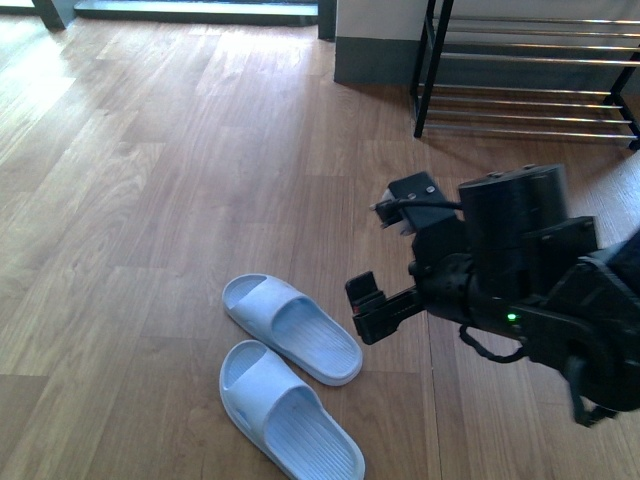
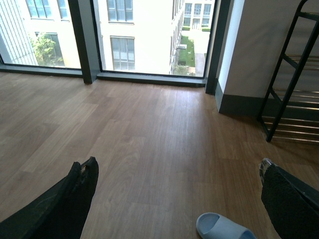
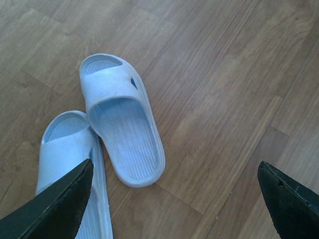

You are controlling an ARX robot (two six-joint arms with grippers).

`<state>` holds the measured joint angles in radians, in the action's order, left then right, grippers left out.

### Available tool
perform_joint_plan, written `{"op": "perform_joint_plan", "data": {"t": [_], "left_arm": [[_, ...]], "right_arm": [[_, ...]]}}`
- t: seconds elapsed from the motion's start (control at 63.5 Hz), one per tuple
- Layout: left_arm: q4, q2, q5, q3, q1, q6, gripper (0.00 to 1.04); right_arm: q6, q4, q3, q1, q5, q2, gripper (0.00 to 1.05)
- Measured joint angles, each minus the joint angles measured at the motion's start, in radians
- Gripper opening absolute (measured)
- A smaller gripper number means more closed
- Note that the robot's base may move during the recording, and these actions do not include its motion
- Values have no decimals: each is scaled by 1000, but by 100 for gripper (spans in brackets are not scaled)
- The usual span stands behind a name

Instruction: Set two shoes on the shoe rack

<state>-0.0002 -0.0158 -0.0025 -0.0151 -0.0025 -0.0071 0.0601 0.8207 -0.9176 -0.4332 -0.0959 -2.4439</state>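
Shoe rack stands by the far wall on the wooden floor, well apart from where I am working. My right arm reaches low over the boards, which I judge is to line up a first pick. Two light blue slides lie close side by side, soles down, neither yet on the rack. My right claw hangs spread wide above them, pinching nothing; my left claw is likewise spread and empty, off to the side

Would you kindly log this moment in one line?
right gripper open near slides | left gripper open, empty | slides on floor, off shoe rack
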Motion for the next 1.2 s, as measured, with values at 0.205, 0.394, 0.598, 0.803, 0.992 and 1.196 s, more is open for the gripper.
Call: {"op": "perform_joint_plan", "data": {"t": [0.205,0.394,0.598,0.803,0.992,1.196], "left_arm": [[0,0,0,0,0,0,95],[0,0,0,0,0,0,95],[0,0,0,0,0,0,95],[0,0,0,0,0,0,95],[0,0,0,0,0,0,95],[0,0,0,0,0,0,95]], "right_arm": [[-12,-67,-240,-64,1,-220,96],[-14,-135,-441,-108,5,-365,96],[-13,-187,-621,-114,32,-483,96],[14,-225,-778,-89,47,-594,96],[19,-270,-898,-82,35,-684,96],[4,-332,-1085,-90,17,-797,82]]}}
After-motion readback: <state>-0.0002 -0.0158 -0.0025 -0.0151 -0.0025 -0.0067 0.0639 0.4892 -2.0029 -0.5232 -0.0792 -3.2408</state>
